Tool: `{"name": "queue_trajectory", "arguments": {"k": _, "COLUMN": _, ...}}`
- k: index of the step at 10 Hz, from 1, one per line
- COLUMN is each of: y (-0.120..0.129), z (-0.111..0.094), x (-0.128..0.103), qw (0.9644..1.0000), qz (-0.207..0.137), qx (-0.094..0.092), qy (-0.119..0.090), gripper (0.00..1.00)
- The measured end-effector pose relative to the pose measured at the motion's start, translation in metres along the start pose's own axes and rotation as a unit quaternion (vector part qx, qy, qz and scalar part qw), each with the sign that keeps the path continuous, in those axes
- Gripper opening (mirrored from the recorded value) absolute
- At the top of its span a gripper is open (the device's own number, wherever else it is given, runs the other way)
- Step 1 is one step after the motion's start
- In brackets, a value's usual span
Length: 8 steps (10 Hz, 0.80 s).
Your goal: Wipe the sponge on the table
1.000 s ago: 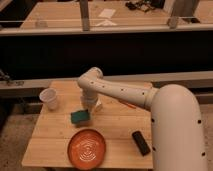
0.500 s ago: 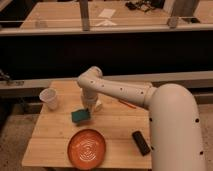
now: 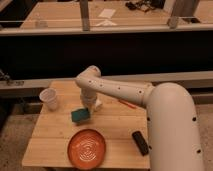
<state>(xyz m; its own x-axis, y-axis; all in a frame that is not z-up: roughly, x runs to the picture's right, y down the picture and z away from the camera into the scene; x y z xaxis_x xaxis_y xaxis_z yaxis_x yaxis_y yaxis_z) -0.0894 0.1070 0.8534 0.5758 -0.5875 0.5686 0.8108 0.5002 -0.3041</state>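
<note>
Arm is reaching in from the right and bending down over the middle of the surface (image 3: 52, 134). The gripper (image 3: 91, 106) is hanging low, just behind and to the right of the sponge (image 3: 80, 116), holding it. The sponge is held in the gripper, raised off the planks, between the white cup (image 3: 48, 98) at rear left and the orange plate (image 3: 88, 148) in front, apart from both. Judgement on step: this view is fitting a gripper that is holding the sponge above the planks before a stroke, or one that is holding it there after a stroke, and I am not picking between them. Any stroke from here is calling for steady downward pressure and a path that is avoiding the plate and cup. Hidden: the wrist is covering part of the gripper, so I cannot tell how far open it is as it holds the sponge. A thin red-orange item (image 3: 127, 104) by the arm is too small to name. The arm's bulk is hiding the surface's right edge, next to the black block (image 3: 140, 142).
</note>
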Motion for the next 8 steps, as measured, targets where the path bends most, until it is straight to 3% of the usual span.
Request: {"name": "queue_trajectory", "arguments": {"k": 8, "y": -0.0036, "z": -0.0025, "x": -0.0002, "qw": 0.9998, "qz": -0.010, "qx": -0.010, "qy": 0.014, "gripper": 0.04}}
